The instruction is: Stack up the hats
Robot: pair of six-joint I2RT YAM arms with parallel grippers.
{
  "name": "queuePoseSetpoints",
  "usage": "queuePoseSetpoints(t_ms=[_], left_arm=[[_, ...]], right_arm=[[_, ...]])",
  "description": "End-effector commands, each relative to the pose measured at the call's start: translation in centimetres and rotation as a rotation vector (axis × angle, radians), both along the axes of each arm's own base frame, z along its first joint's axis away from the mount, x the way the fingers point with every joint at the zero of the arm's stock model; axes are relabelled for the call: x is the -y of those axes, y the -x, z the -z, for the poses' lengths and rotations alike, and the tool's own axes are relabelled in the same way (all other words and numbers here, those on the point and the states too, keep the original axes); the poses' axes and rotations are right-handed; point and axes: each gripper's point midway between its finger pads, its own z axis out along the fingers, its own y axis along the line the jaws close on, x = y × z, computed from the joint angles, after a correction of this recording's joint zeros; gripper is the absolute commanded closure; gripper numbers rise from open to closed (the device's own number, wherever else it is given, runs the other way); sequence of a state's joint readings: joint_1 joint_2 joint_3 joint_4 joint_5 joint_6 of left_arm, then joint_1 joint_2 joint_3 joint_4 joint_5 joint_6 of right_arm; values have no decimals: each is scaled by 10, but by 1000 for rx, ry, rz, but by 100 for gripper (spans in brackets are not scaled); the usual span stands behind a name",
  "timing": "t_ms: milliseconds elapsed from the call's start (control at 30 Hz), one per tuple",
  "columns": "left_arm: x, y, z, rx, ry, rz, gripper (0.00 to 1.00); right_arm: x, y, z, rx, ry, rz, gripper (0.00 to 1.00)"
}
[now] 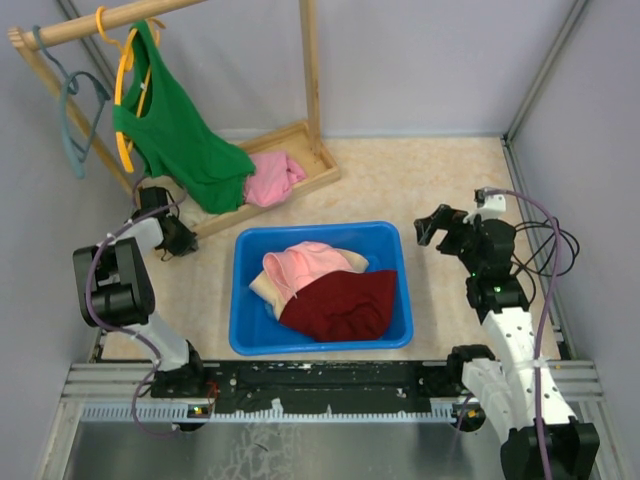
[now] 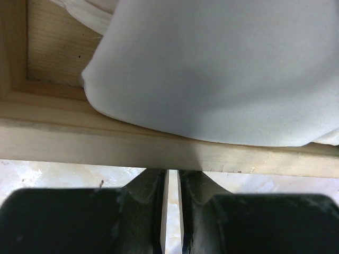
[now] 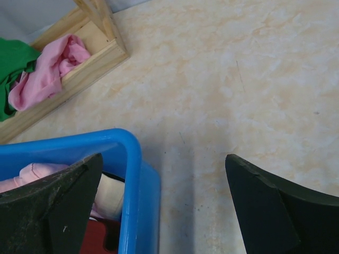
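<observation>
A blue bin [image 1: 320,229] in the middle of the table holds three hats. The dark red hat [image 1: 345,305] lies at the front, the pink hat [image 1: 305,262] behind it, and the beige hat [image 1: 262,290] sticks out on the left. The blue hat is not clearly in view. My right gripper [image 1: 432,228] is open and empty, hovering just right of the bin's far right corner [image 3: 135,174]. My left gripper [image 1: 185,244] is shut and empty, low against the wooden rack base [image 2: 106,145]. A pale bluish-white cloth [image 2: 222,69] lies in that base; I cannot tell what it is.
A wooden clothes rack [image 1: 310,70] stands at the back left. A green sleeveless shirt [image 1: 180,140] hangs from it on a yellow hanger [image 1: 122,90]. A bright pink cloth [image 1: 270,178] lies in the rack's base tray. Walls close in on the left, back and right.
</observation>
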State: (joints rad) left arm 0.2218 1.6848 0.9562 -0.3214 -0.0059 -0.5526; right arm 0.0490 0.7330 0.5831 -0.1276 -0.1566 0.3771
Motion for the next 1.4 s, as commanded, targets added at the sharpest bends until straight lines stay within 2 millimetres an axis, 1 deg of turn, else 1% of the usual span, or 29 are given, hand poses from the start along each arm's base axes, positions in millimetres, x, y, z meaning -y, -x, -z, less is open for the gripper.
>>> queuePoseSetpoints(t_ms=[0, 167, 400, 633, 800, 1000, 1167, 1267, 1333, 1367], left_arm=[[-21, -18, -2, -3, -50, -29, 83], [-30, -43, -5, 8, -53, -41, 83], [-42, -89, -6, 12, -52, -36, 83], [-56, -137, -13, 63, -68, -18, 83], [-66, -166, -17, 105, -64, -12, 82], [-78, -187, -16, 156, -80, -24, 82], [-97, -205, -22, 197, -90, -45, 82], [-101, -212, -34, 219, -80, -30, 82], [-97, -210, -47, 229, -66, -19, 81], [-91, -205, -53, 227, -44, -11, 80]], right_arm=[[-5, -7, -18, 60, -21, -25, 1], [-5, -8, -16, 59, -18, -26, 1], [-7, -10, -10, 35, -8, -41, 1], [-6, -14, -4, 17, 10, -42, 1], [-7, -15, 1, 1, 7, -51, 1], [-10, -14, 7, -17, -4, -61, 1], [-17, -9, 6, -22, 3, -78, 1], [-30, -4, 3, -23, 10, -111, 1], [-42, 1, 6, -44, 24, -137, 1], [-48, 3, 8, -61, 32, -153, 1]])
